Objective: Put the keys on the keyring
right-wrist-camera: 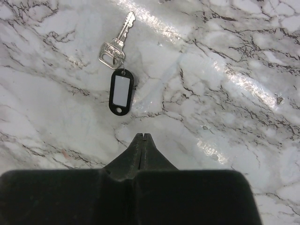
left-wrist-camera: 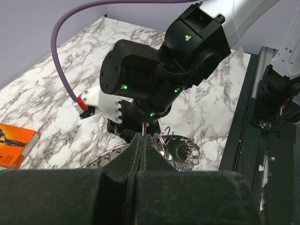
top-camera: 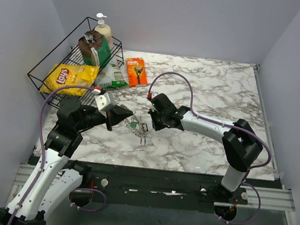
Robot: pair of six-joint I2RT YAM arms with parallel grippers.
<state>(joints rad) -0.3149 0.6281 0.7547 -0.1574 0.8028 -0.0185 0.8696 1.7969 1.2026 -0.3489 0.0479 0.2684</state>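
Marble desk (top-camera: pixel 221 98), left jaws and right jaws together; fetching the tagged key (right-wrist-camera: pixel 114 49) for the keyring (left-wrist-camera: pixel 183 149) looks next, so the right jaws must open.

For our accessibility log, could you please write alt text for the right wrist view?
A silver key joined to a black oval tag with a white insert lies on the marble table, ahead of and apart from the right hand, whose two dark fingers are pressed shut and hold nothing.
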